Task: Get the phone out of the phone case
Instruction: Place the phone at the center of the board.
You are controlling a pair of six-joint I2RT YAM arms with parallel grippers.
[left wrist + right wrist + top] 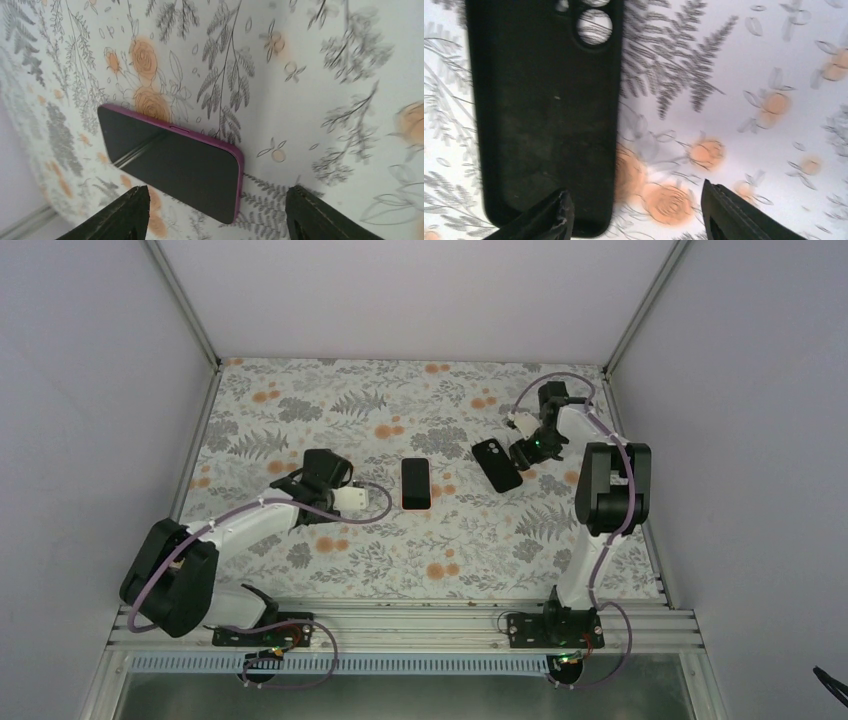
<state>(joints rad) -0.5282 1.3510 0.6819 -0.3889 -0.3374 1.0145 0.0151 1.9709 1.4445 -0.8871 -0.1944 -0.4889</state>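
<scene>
Since phone [416, 484] and case [497, 464] lie apart on the cloth [300, 400], with bare print between them, the removal looks done, but I judge the task not yet complete. Phone is mid-table, screen up, pink rim showing, long axis running away from the bases. Case sits to its right, nearer the back, tilted, and empty: cloth shows through the camera holes in the right wrist view.

Left gripper [216, 192] is spread wide, holding nothing. The phone lies just ahead of it, and the jaws are spread about as wide as the phone's near end. Right gripper [636, 192] is also wide and empty. The case's near end is beside one finger [544, 217], and most of the gap is over bare cloth.

Left arm is nearer the phone, right arm nearer the case. Any further grasp of the phone would fall to the left arm, closing across the short axis.
</scene>
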